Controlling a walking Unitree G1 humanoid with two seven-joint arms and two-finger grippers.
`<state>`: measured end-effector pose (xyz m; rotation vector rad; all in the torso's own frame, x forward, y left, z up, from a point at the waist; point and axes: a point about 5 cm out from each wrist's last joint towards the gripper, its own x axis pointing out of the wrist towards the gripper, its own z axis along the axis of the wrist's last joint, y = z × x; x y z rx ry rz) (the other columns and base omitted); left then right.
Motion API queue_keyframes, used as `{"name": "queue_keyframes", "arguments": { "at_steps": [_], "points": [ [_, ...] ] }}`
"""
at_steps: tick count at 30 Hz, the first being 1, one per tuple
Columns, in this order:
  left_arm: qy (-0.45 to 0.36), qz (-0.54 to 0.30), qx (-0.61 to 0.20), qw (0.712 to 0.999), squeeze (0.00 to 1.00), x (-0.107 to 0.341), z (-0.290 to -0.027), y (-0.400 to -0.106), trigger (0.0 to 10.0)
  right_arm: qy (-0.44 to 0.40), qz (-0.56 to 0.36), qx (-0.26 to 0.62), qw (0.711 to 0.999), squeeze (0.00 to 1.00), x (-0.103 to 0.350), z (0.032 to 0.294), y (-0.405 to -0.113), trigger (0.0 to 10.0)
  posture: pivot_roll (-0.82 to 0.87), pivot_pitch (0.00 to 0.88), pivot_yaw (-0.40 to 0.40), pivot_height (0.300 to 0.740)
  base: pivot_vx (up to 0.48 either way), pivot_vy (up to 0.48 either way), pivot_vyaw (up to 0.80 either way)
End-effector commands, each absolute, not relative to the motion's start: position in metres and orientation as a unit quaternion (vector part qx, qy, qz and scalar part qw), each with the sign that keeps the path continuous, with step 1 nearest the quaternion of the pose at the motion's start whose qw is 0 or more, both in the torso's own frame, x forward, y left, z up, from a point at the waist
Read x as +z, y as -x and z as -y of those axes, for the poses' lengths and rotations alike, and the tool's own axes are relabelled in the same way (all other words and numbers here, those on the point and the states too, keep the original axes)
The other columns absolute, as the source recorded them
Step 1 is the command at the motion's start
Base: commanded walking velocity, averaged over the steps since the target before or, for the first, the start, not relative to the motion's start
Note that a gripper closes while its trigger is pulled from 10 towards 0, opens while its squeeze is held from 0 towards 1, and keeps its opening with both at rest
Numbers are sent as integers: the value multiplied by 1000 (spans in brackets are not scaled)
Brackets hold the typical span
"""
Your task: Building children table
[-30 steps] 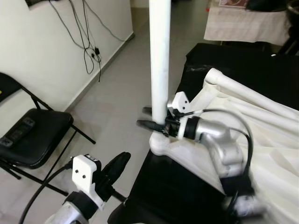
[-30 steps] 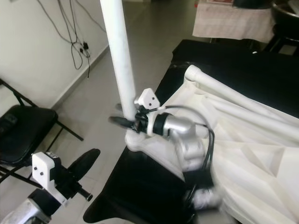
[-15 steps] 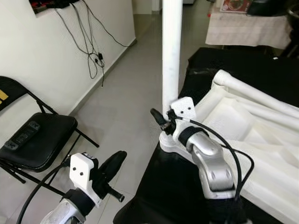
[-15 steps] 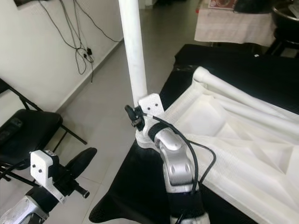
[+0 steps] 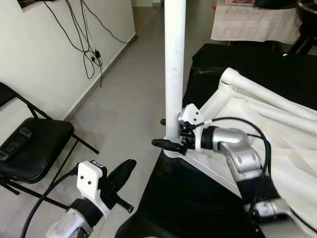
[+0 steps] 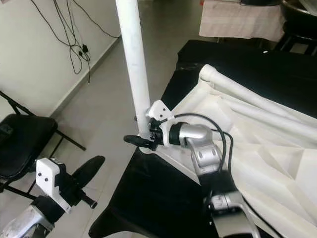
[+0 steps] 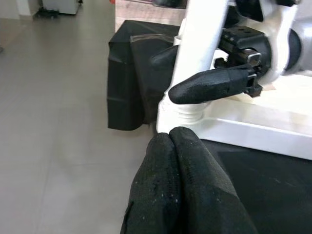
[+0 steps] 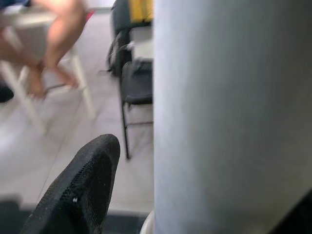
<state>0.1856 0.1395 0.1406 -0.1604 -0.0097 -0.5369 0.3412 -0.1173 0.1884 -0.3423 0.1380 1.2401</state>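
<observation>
A table leg (image 5: 174,64) stands upright at frame centre, set in the corner of the overturned tabletop (image 5: 277,124) spreading right across the bench (image 5: 188,198). A folding chair (image 5: 29,148) sits on the floor at left, below cables (image 5: 84,34) hanging on the upper-left wall.

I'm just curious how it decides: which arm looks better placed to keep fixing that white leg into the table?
Probably the right: the right gripper straddles the white leg near its socket. The left gripper hangs shut, a little above table height.
</observation>
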Motion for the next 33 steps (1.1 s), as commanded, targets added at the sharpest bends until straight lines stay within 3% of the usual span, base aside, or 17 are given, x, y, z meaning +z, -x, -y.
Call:
{"name": "queue_keyframes", "arguments": {
  "at_steps": [1, 3, 4, 11, 18, 19, 20, 22, 23, 24, 25, 26, 28, 33],
  "points": [
    [82, 2, -265, 961, 0, 139, -138, -182, 10000, 153, -70, 618, 768, 0, 183, 101, -341, 9804, -27, 107, 28, 740, 0, 0, 0],
    [82, 2, -265, 961, 0, 139, -137, -181, 10000, 143, -64, 623, 766, 0, 188, 98, -346, 9333, -22, 108, 23, 740, 0, 0, 0],
    [82, 3, -265, 961, 0, 139, -136, -180, 10000, 127, -59, 628, 766, 0, 194, 96, -349, 0, -18, 111, 20, 740, 0, 0, 0],
    [83, 4, -266, 960, 0, 141, -133, -178, 10000, 116, -64, 657, 742, 0, 198, 103, -352, 0, -14, 127, 19, 740, 0, 0, 0],
    [84, 4, -268, 960, 0, 141, -133, -178, 10000, 108, -63, 648, 751, 0, 194, 116, -351, 0, -25, 132, 23, 740, 0, 0, 0],
    [84, 4, -268, 960, 0, 141, -133, -178, 10000, 102, -55, 625, 772, 0, 192, 124, -351, 0, -34, 134, 20, 740, 0, 0, 0],
    [84, 4, -268, 960, 0, 141, -133, -178, 10000, 102, -55, 625, 772, 0, 192, 124, -351, 0, -34, 134, 20, 740, 0, 0, 0],
    [83, 4, -267, 960, 0, 141, -135, -179, 10000, 111, -55, 551, 825, 0, 182, 135, -349, 0, -41, 138, 18, 740, 0, 0, 0],
    [83, 4, -267, 960, 0, 141, -135, -179, 10000, 111, -55, 551, 825, 0, 182, 135, -349, 0, -41, 138, 18, 740, 0, 0, 0],
    [78, 5, -263, 961, 0, 141, -139, -179, 10000, 138, -84, 343, 925, 0, 160, 145, -350, 0, -45, 135, 19, 740, 0, 0, 0],
    [78, 5, -263, 961, 0, 141, -139, -179, 10000, 138, -84, 343, 925, 0, 160, 145, -350, 0, -45, 135, 19, 740, 0, 0, 0],
    [76, 5, -262, 962, 0, 141, -142, -180, 10000, 113, -84, 179, 974, 0, 152, 152, -340, 0, -56, 135, 25, 740, 0, 0, 0],
    [73, 4, -260, 963, 0, 141, -146, -182, 10000, 100, -99, 122, 983, 0, 142, 141, -312, 0, -65, 133, 51, 740, 0, 0, 0],
    [70, 2, -262, 963, 0, 140, -147, -185, 10000, 101, -89, 165, 977, 0, 143, 126, -315, 0, -52, 114, 47, 740, 0, 0, 0]
  ]
}}
